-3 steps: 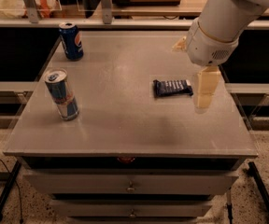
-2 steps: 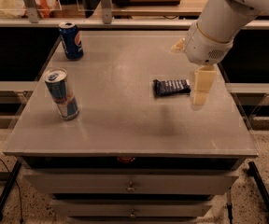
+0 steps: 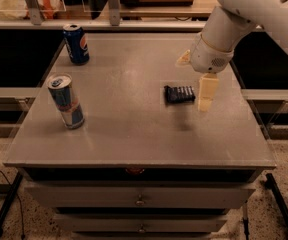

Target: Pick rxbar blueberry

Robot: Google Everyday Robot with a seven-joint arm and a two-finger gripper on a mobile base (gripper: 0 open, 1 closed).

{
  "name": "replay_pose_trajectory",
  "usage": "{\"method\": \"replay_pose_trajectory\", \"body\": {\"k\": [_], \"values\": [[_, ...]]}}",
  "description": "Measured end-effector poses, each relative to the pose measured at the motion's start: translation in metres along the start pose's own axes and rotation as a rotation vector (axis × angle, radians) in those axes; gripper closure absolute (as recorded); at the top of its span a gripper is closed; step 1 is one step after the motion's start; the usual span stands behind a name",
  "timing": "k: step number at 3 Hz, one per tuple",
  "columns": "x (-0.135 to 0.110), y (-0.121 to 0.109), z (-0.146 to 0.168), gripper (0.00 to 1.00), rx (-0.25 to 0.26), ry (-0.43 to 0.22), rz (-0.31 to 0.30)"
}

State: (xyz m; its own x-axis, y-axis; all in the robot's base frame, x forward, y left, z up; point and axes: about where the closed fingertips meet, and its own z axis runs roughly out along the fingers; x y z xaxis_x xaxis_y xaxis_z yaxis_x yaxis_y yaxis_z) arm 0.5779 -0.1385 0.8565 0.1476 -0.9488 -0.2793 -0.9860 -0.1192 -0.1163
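The rxbar blueberry [image 3: 179, 94] is a small flat dark navy bar with pale lettering lines, lying on the grey table [image 3: 134, 134] right of centre. My gripper [image 3: 206, 95] hangs from the white arm just to the right of the bar, its cream fingers pointing down, slightly above the table surface. It holds nothing.
A blue Pepsi can [image 3: 76, 44] stands at the table's back left. A blue-silver Red Bull can [image 3: 66, 101] stands at the left, nearer the front. Drawers sit below the table's front edge. Shelving and a counter run along the back.
The gripper has shifted slightly left, closer to the bar. The bar and both cans have not moved.
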Motion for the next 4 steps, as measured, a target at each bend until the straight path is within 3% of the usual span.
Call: {"method": "replay_pose_trajectory", "body": {"k": [2, 3, 4], "values": [[-0.004, -0.025, 0.038, 0.0, -0.059, -0.024, -0.001], [-0.001, -0.031, 0.043, 0.16, -0.062, -0.013, 0.009], [0.002, -0.039, 0.038, 0.41, -0.045, 0.006, 0.009]]}}
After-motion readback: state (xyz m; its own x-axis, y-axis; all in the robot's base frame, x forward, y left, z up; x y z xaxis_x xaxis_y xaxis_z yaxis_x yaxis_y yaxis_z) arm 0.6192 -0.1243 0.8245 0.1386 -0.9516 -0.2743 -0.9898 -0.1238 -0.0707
